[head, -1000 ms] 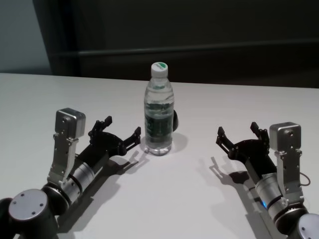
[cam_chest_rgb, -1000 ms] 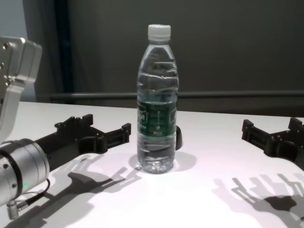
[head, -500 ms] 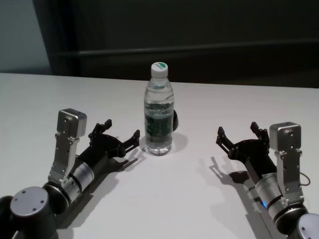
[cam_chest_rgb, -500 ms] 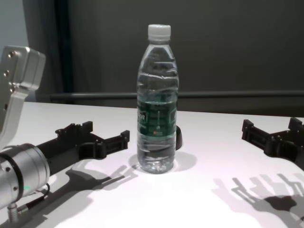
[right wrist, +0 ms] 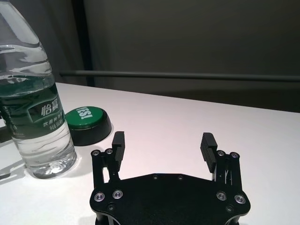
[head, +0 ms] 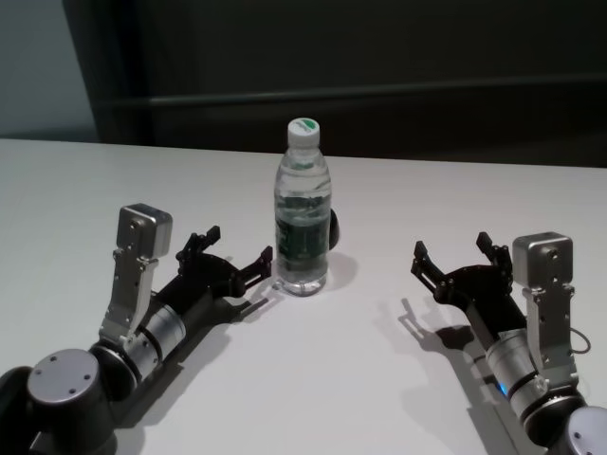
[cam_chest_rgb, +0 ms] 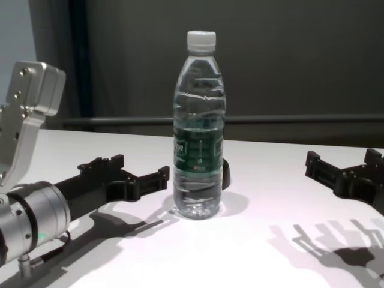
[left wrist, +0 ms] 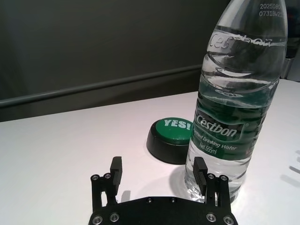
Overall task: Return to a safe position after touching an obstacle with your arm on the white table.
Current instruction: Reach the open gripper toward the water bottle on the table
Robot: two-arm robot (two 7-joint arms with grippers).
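The obstacle, a tall clear water bottle [head: 302, 213] with a white cap and a dark green label, stands upright in the middle of the white table [head: 379, 379]. My left gripper [head: 241, 245] lies low over the table just left of the bottle's base, open and holding nothing. In the chest view, the left gripper's [cam_chest_rgb: 141, 167] nearer fingertip sits right beside the bottle [cam_chest_rgb: 199, 138]; whether they touch I cannot tell. In the left wrist view, that gripper [left wrist: 158, 164] has the bottle [left wrist: 234, 93] in front of one finger. My right gripper [head: 451, 245] rests open at the right, well apart from the bottle.
A low black puck with a green top [left wrist: 171, 136] marked YES sits just behind the bottle, also seen in the right wrist view [right wrist: 86, 122]. A dark wall with a rail runs behind the table's far edge.
My left arm has shifted a little forward and right, bringing its fingertip closer to the bottle's base, and its wrist has turned. The bottle still stands upright. The right arm has not moved.
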